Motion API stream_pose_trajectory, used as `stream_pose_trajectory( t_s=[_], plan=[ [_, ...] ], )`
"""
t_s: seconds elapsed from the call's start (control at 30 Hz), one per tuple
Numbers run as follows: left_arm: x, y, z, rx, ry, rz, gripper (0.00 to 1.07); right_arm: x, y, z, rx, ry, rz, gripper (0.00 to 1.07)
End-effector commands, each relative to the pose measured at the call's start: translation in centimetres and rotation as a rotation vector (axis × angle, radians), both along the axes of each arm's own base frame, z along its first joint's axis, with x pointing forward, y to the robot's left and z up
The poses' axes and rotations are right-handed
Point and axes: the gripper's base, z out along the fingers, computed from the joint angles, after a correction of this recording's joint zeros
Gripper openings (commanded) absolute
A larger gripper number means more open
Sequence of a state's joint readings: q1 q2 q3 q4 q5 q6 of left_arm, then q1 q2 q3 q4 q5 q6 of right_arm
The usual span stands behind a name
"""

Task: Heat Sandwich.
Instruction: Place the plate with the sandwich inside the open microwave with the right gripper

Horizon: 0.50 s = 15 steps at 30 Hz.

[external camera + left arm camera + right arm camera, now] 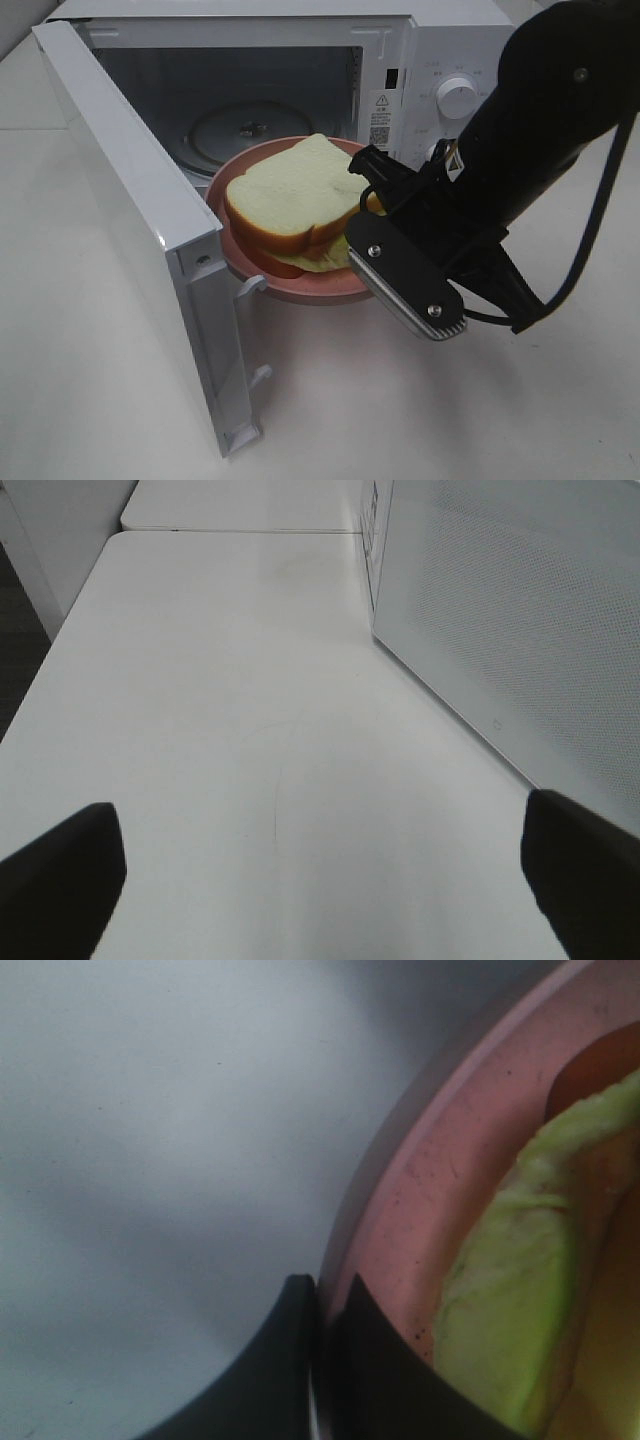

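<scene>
We see the right gripper pinched narrow on the rim of the pink plate. The sandwich lies on that plate, with its filling poking out toward the gripped rim. The plate is at the front edge of the open microwave cavity, door swung wide. The left gripper is spread wide, holding nothing, over the table near the microwave's side wall.

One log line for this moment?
right pincer: shut on plate rim | sandwich: on plate at microwave mouth | door: open | left pincer: open
</scene>
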<state>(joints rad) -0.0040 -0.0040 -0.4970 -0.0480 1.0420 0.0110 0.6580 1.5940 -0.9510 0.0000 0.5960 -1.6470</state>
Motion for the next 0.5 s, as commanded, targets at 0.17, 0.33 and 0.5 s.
stream_pose_trajectory(
  t_s=[0.17, 0.33, 0.5],
  plan=[
    [-0.4, -0.1, 0.0, -0.004, -0.034, -0.004, 1.01, 1.9, 1.4, 0.2, 0.032, -0.037, 0.009, 0.01],
    [-0.4, -0.1, 0.0, -0.004, -0.034, -0.004, 1.01, 3.1, 2.3, 0.2, 0.039, -0.048, 0.013, 0.01],
    [-0.4, -0.1, 0.0, -0.004, -0.034, -0.004, 1.01, 3.8, 3.4, 0.2, 0.046, -0.055, 0.025, 0.01]
  ],
)
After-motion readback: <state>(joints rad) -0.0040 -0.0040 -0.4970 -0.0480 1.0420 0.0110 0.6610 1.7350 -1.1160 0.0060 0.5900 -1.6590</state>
